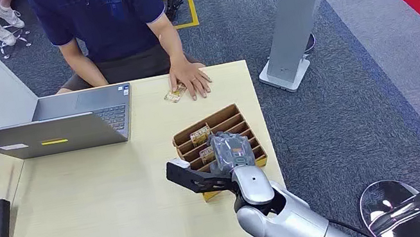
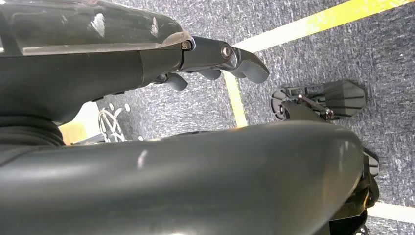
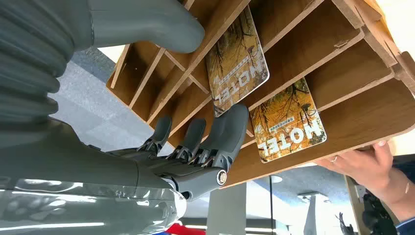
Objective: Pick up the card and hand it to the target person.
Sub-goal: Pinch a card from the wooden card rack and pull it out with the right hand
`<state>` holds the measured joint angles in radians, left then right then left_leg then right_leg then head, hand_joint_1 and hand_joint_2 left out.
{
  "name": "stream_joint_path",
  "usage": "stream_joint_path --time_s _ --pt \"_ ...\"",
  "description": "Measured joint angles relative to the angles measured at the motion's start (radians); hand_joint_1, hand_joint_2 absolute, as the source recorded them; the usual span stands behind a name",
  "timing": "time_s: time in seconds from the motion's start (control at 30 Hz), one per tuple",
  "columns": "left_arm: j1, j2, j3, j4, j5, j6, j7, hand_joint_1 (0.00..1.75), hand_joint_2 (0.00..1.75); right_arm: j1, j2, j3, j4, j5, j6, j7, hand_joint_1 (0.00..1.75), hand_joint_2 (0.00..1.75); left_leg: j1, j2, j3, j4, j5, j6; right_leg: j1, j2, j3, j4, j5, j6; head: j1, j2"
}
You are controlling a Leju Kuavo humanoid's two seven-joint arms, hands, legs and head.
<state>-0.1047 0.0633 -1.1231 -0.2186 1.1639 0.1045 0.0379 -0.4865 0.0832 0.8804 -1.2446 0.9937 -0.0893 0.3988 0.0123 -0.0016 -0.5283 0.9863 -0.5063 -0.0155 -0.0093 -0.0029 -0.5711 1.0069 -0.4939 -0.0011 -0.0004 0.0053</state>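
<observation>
1. Card [image 3: 236, 61] stands in a slot of the wooden rack [image 1: 218, 135] at centre frame, a second card [image 3: 288, 121] two slots over.
2. Left hand [image 2: 215, 58] hangs over carpet, fingers loosely curled, holding nothing.
3. Right hand [image 1: 228, 150] hovers over the rack, fingers [image 3: 225, 134] apart, empty.
4. Person's hand [image 1: 191, 82], upper centre, rests on the table [image 1: 92, 204] over another card [image 1: 174, 95].

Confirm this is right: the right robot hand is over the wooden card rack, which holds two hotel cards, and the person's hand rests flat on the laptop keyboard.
One detail is wrong. The person's hand rests flat on the table beside a small card, not on the laptop, as the head view shows. The rest stands: the right robot hand is over the wooden card rack, which holds two hotel cards.
</observation>
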Motion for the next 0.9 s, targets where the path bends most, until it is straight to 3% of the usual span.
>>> stream_joint_path --time_s 0.23,0.53,0.9 --pt "0.0 0.0 0.0 0.0 0.0 0.0 0.0 0.0 0.0 0.0 0.0 0.0 0.005 -0.003 -0.002 0.0 0.64 1.75 0.0 0.0 0.0 0.0 0.0 0.0 0.0 0.0 0.0 0.0 0.0 0.0 0.0 0.0" --pt "-0.001 0.0 0.0 0.0 0.0 -0.002 0.0 0.0 0.0 0.0 0.0 0.0 0.009 -0.002 -0.004 0.0 0.65 1.75 0.0 0.0 0.0 0.0 0.0 0.0 0.0 0.0 0.0 0.0 0.0 0.0 0.0 0.0" --pt "-0.002 -0.001 0.0 0.0 0.0 -0.002 0.0 0.0 0.0 0.0 0.0 0.0 0.01 -0.002 -0.004 0.0 0.89 1.75 0.0 0.0 0.0 0.0 0.0 0.0 0.0 0.0 0.0 0.0 0.0 0.0 0.0 0.0"
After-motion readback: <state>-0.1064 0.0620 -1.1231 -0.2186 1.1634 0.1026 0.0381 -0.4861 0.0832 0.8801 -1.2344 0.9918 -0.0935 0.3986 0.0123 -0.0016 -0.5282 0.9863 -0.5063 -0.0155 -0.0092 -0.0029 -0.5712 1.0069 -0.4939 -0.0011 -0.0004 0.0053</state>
